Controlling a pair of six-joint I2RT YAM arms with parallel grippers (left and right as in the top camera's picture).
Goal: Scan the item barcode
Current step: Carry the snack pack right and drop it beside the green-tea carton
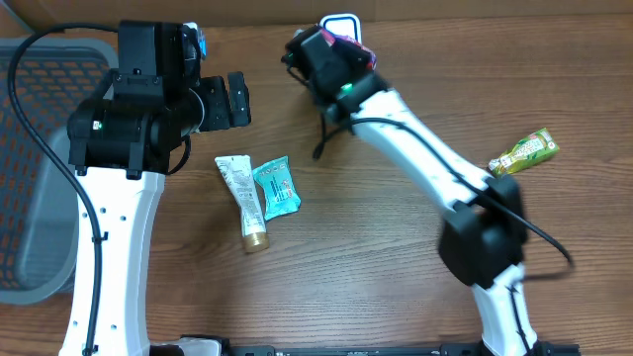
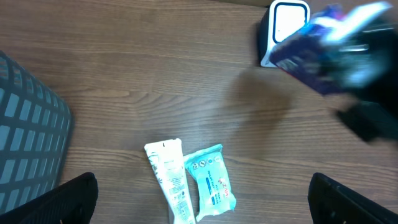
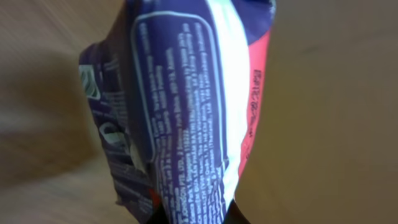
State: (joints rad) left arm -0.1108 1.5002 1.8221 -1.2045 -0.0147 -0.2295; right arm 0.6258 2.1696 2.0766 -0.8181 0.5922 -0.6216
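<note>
Purple packet (image 3: 186, 112) sits clamped in right hand (image 1: 339, 47), far from grey basket (image 1: 40, 213).

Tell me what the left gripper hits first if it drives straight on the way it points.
Probably bare table, just beyond the tube and wipes pack. The left gripper is open and empty. Depth is unclear, so it might clip the pack.

1 purple packet (image 3: 186, 112) | 1 teal packet (image 1: 276, 186) | 1 green packet (image 1: 524, 151) | 1 tube (image 1: 242, 193) | 1 scanner (image 2: 289, 18) | 1 basket (image 1: 30, 227)
</note>
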